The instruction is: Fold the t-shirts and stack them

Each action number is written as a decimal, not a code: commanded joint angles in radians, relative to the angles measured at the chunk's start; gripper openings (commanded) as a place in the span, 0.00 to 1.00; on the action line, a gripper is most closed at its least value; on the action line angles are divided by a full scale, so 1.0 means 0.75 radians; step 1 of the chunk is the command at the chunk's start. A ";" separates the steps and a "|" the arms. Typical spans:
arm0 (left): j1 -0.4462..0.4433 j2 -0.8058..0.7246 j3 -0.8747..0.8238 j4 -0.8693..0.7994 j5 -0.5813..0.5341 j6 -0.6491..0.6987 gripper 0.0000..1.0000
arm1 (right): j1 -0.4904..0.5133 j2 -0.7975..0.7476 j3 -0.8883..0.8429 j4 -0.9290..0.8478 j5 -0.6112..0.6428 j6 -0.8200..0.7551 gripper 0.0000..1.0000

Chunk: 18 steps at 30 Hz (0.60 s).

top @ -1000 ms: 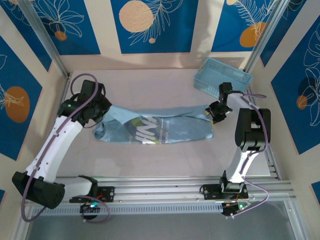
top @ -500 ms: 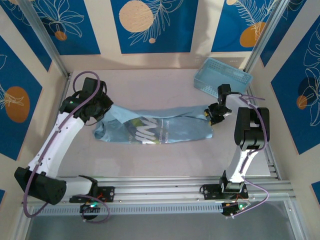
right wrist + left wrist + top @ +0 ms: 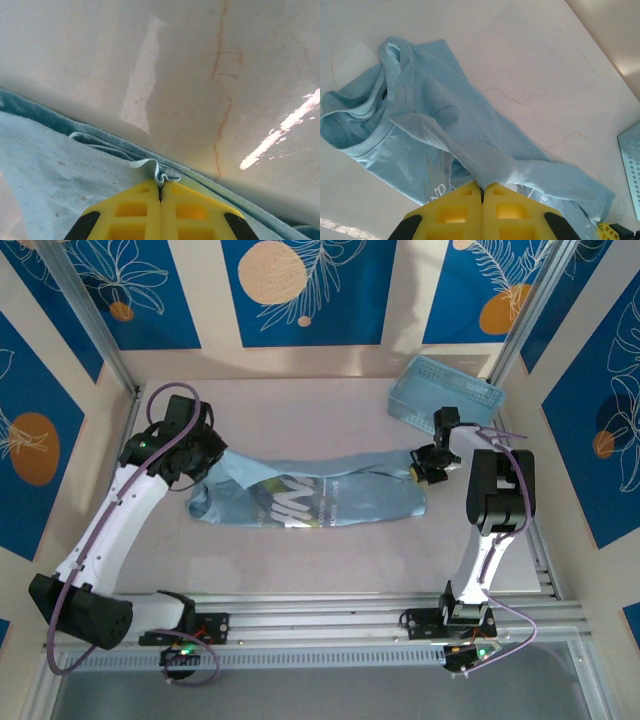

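Pale marbled table [image 3: 300,410], walled w/ blue leaf-print panels [image 3: 300,290], carried the t-shirt [image 3: 340,495] stretched left-right at ctr, w/ light-blue basket [image 3: 445,392] apart at far right. Wrist views added detail top view lacked: left gripper [image 3: 481,187] was pressed shut on a raised fabric ridge, right gripper [image 3: 160,189] pinched a bunched hemmed edge. White chest print [image 3: 290,502] was visible from above, too creased to read.
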 commanded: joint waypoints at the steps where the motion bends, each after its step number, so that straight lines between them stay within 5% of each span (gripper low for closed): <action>1: 0.015 0.015 0.003 0.011 0.009 0.040 0.00 | 0.007 -0.078 0.057 -0.029 0.044 -0.023 0.00; 18: 0.181 0.278 0.442 0.048 0.005 0.162 0.00 | 0.050 -0.281 0.430 -0.169 -0.046 -0.274 0.00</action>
